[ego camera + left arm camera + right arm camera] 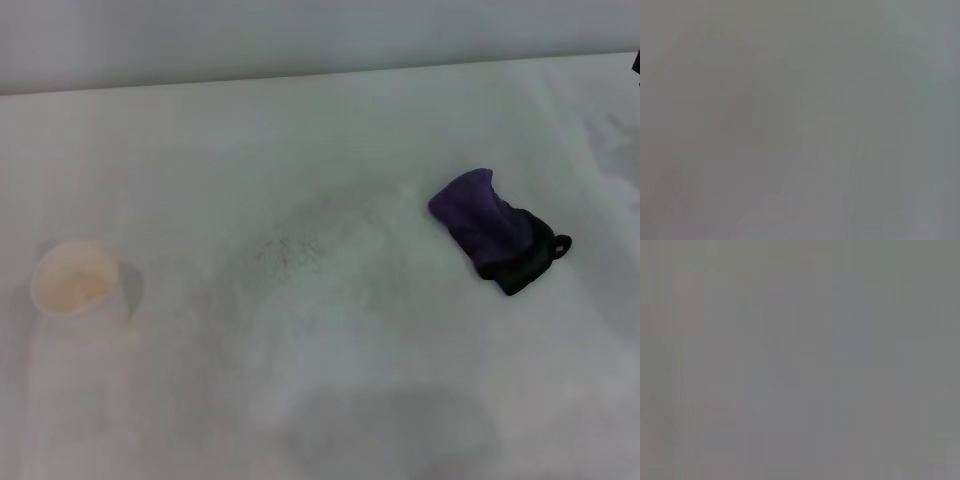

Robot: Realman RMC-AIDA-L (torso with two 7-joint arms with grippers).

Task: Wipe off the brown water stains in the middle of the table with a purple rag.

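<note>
Bunched dark purple rag (492,228) w/ black edge is laid on white matte table (330,400), right of centre; white paper cup (76,279) is stood far left. Gripper state can't be told.

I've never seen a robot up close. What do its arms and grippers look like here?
Neither arm nor gripper shows. The head view holds only the table, a purple rag and a paper cup. Both wrist views are plain grey, showing no fingers, cables or markings.

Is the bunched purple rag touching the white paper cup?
Apart. In the head view, the purple rag and paper cup sit on opposite sides, bare white table between them.
</note>
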